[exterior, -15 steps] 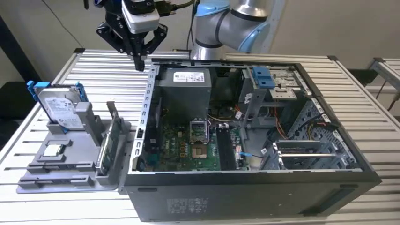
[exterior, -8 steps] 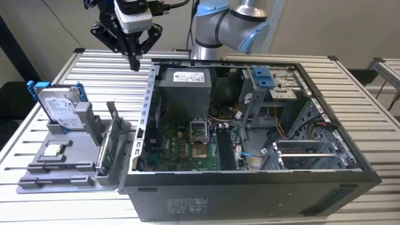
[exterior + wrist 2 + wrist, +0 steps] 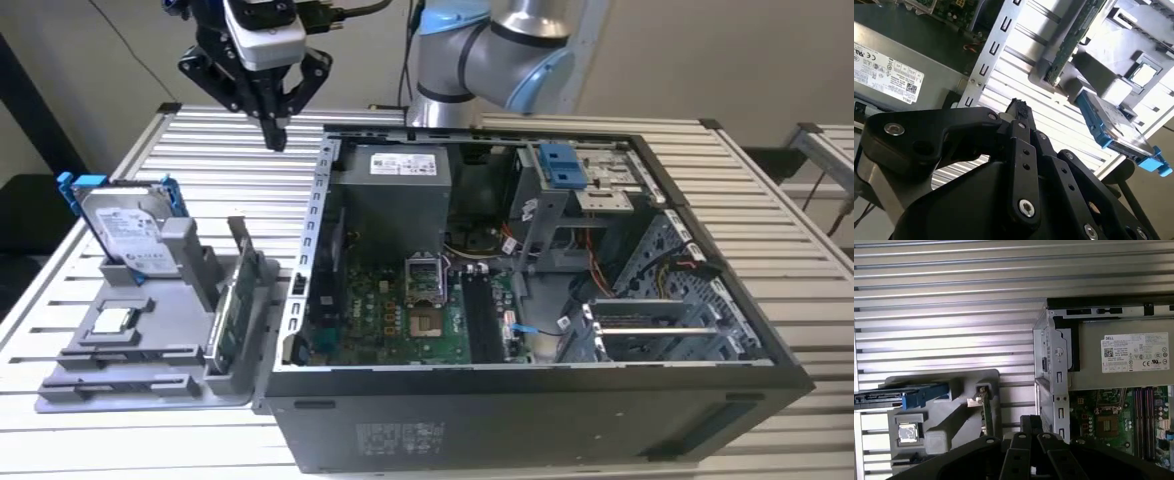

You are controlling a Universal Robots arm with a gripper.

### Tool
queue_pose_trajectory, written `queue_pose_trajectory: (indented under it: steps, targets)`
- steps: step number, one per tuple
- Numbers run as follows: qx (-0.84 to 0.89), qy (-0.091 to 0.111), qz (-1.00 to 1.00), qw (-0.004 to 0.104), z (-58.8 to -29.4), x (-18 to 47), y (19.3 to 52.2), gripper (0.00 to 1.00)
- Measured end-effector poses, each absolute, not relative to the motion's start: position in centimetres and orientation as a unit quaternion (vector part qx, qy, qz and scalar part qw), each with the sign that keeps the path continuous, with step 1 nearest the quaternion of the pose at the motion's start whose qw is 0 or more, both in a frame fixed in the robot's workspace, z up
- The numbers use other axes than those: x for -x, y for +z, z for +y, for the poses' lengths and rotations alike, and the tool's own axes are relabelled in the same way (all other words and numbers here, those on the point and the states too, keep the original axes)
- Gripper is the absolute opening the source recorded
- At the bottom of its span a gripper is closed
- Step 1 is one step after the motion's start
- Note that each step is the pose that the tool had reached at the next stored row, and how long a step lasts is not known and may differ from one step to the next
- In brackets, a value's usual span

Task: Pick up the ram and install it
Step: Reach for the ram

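Slatted metal worktop (image 3: 761, 200) carries open computer case (image 3: 534, 410), motherboard exposed. Grey holder (image 3: 147, 380) sits just beside case's wall on exterior view's left. Pincer (image 3: 276, 135) hangs high off case's far corner on that same side, fingers pressed together, nothing held. Ram (image 3: 251, 295), judged to be thin dark strip on edge in holder, is hard to tell from green board (image 3: 227, 320). It lies left of green board, long axis square to case wall, below pincer and toward case's near end.
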State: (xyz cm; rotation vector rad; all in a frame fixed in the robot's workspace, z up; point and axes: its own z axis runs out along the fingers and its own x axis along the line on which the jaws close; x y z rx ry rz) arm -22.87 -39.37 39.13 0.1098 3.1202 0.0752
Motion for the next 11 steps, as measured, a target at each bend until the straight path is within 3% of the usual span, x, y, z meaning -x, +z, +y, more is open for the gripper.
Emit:
queue_pose_trajectory:
  steps: [11]
  targets:
    - [-0.035,0.024,0.999,0.009,-39.4,25.6,39.1,0.11]
